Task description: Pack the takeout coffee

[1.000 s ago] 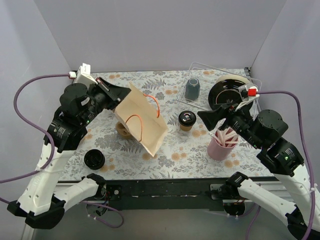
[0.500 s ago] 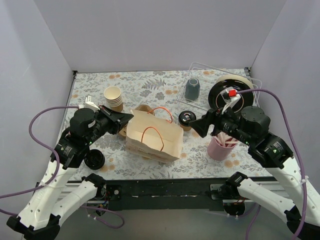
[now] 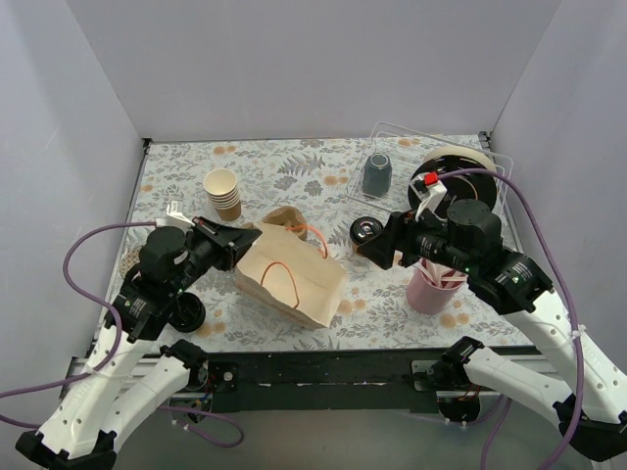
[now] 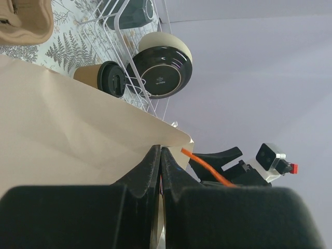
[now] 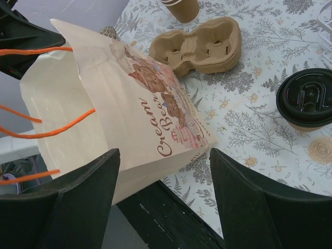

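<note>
On the left side, my left gripper (image 4: 160, 151) has its fingers pinched together on the top edge of the paper bag (image 3: 294, 284), which hangs tilted above the table (image 3: 196, 176). Right of the bag, near it but apart, stands the coffee cup (image 3: 366, 233) (upright, black lid on). Beside it hangs my right gripper (image 5: 163, 155), jaws spread wide, holding nothing.

This is a robot lab's test cell staged as a café counter: plain pale walls (image 3: 313, 69) box in a small worktop (image 3: 284, 162) under a floral cloth. The left arm (image 3: 147, 284) and right arm (image 3: 495, 264) are bolted to a black rail (image 3: 323, 372) at 6 o'clock and trail purple cables (image 3: 67, 266). Around them are props: a paper bag (image 3: 294, 279), a takeout coffee (image 3: 366, 235), and a wire rack (image 3: 431, 137) at 1 o'clock.
</note>
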Tool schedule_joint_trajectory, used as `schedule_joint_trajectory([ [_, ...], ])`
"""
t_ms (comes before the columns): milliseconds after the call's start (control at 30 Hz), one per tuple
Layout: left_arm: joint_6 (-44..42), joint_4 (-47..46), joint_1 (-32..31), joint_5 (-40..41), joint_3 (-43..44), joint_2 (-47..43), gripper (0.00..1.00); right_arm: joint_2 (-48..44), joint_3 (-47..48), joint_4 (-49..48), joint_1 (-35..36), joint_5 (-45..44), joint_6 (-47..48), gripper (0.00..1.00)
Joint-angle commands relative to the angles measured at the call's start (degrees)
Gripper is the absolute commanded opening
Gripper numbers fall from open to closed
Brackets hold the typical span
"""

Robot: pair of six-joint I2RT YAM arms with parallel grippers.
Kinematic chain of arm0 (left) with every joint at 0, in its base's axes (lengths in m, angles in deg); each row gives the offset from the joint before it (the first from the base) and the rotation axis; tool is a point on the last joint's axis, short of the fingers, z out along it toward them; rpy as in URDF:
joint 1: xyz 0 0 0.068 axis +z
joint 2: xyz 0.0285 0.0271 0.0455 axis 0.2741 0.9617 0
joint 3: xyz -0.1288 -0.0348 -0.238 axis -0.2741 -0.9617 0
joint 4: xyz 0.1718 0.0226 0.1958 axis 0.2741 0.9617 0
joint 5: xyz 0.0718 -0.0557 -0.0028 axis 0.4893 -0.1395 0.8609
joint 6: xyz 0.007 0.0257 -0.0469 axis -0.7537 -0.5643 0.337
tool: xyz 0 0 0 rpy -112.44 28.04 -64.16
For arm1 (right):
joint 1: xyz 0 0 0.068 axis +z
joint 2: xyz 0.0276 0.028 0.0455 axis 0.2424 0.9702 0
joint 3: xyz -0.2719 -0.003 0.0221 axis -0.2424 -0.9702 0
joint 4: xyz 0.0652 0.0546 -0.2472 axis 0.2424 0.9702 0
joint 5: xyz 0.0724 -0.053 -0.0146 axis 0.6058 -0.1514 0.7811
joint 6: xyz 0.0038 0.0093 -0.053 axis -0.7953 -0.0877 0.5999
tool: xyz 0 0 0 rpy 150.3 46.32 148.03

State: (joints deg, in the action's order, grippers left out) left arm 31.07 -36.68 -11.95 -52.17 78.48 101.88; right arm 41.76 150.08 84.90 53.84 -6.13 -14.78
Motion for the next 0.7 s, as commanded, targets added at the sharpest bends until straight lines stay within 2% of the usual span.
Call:
schedule_joint_trajectory([
  [0, 9.80, 3.93, 0.26, 2.85, -3.21, -0.89, 0.00, 1.59, 1.86, -0.03, 1.58, 0.64, -1.17, 0.76],
  [200, 10.16, 3.49, 0.26, 4.76, -5.23, -1.24, 0.00, 2.65, 1.60, -1.33, 4.04, 2.57, -2.74, 0.75],
  [267, 9.19, 3.49, 0.26, 4.87, -4.80, -0.89, 0.10, 3.09, 1.42, -2.13, 4.74, 3.88, -3.27, 0.75],
  [367, 7.00, 3.84, 0.26, 4.52, -3.31, 0.16, 0.35, 3.88, 1.51, -2.75, 5.71, 4.33, -3.37, 0.75],
  [533, -0.11, 4.72, 0.26, 5.22, -0.40, 2.36, 0.52, 3.44, 1.42, -3.80, 6.07, 3.36, -3.10, 0.75],
  [667, -3.38, 4.81, 0.26, 4.26, 0.48, 4.20, 0.59, 4.67, 2.38, -3.71, 6.33, 1.86, -3.54, 0.75],
])
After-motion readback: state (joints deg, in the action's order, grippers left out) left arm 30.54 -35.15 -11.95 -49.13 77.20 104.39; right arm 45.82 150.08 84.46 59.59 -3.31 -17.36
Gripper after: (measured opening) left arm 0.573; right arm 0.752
